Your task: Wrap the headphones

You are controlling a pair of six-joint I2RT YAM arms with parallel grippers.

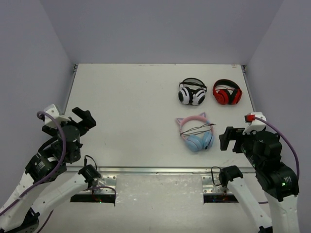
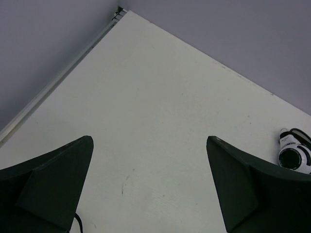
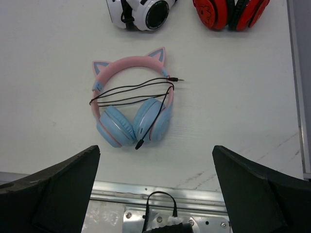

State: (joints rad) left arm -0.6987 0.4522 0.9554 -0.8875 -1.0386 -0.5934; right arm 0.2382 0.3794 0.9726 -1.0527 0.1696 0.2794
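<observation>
End effector, left [image 1: 82, 119]: fingers spread wide, nothing between them; poised over the near-left part of the counter [image 1: 131, 111], well apart from every pair of headphones.
End effector, right [image 1: 229, 137]: jaws wide apart, nothing gripped; placed at the near right, just right of the headphones [image 3: 116, 127], no contact seen.
Headphones: laid flat on the counter, right of centre; pink cat-eared headband turned to the far side, light-blue earcups side by side toward the near edge.
Cable [image 3: 131, 92]: thin, black, looped several times across the space inside the headband, above the earcups; plug seen on the counter just right of the right cat ear; one strand carried down over the right earcup to a dark tip.
White-and-black headphones [image 1: 191, 92]: set beyond the pink pair, apart from it.
Red-and-black headphones [image 1: 227, 92]: set just right of the white pair, at far right.
</observation>
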